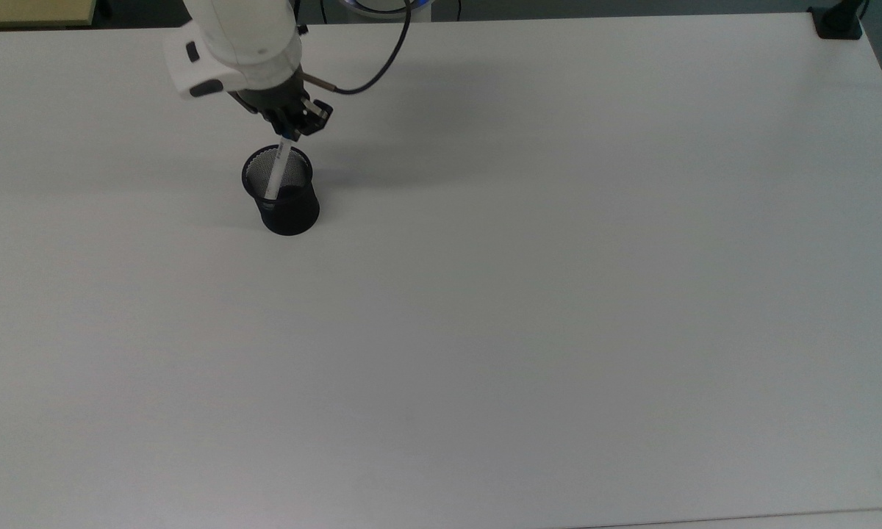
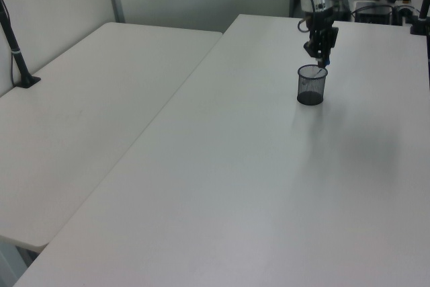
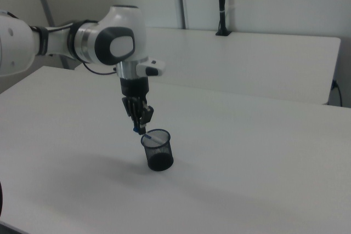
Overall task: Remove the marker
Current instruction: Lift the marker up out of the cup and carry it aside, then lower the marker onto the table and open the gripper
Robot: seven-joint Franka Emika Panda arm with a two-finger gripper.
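My gripper [image 1: 288, 133] [image 2: 322, 60] [image 3: 139, 129] is shut on the blue-capped top of the marker [image 1: 275, 170] [image 3: 150, 137]. The marker is slim and white and hangs tilted, its lower half still inside the black mesh cup [image 1: 282, 192] [image 2: 311, 85] [image 3: 158, 149]. The cup stands upright on the white table [image 1: 529, 294], at the top view's upper left, just below the gripper. In the left view the marker's barrel shows as a thin line running into the cup.
A black cable [image 1: 382, 66] loops from the wrist toward the table's far edge. A black clamp base [image 1: 836, 22] sits at the top view's upper right corner. A second white table [image 2: 87, 105] adjoins on the left view's left, with a black post [image 2: 17, 55].
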